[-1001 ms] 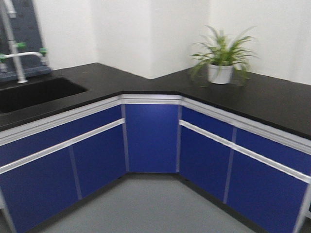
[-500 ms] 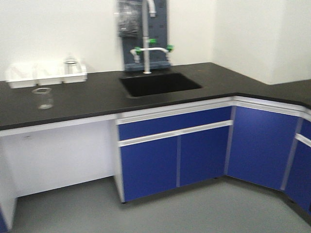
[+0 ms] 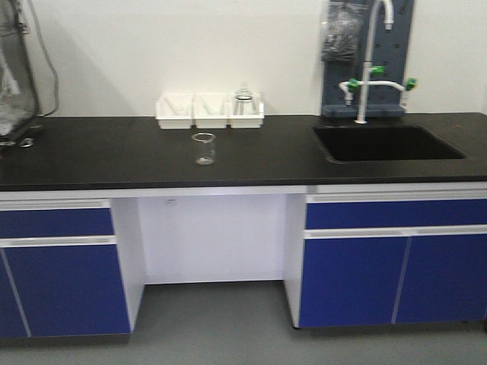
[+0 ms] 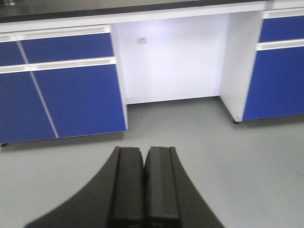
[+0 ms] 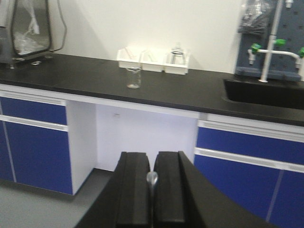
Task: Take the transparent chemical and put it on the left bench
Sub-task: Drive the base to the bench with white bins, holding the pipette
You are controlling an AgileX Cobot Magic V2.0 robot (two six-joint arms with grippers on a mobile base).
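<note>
Front cam has swung left vs half a sec ago: the sink [image 3: 388, 143] now sits at frame right, and the beaker [image 3: 204, 148], which was at the left edge, is now near centre. Prob. the base is turning to face it, since neither arm could reach from this range.

Front view: the beaker stands upright on the black counter [image 3: 99, 163]. It is just in front of the three white trays [image 3: 210, 112] at the wall, apart from them, and well left of the sink and tap [image 3: 367, 61]. It's back from the front edge, so no tip risk as it stands. An open kneehole [image 3: 213, 236] lies right below it, btwn blue cabinets [image 3: 61, 281], a handy spot for the base to nose in. A clear-fronted box [image 3: 11, 72] takes the counter's far left end.

Left wrist view: the left gripper [image 4: 144, 156] points at the grey floor [image 4: 228, 156] and the blue cabinets. Its jaws are pressed together w/ nothing btwn them. It's held low and tucked, I'd say for travel. The beaker isn't in this view.

Right wrist view: the right gripper [image 5: 152, 161] aims higher, w/ the beaker [image 5: 134, 77] ahead, a bit left of its line and well apart. Its jaws are clenched too, holding nothing. The small shiny bit at the seam looks like gripper hardware, but I can't be sure. The right arm looks the likelier one for the grab, and its jaws must open first. Grab not yet begun.
</note>
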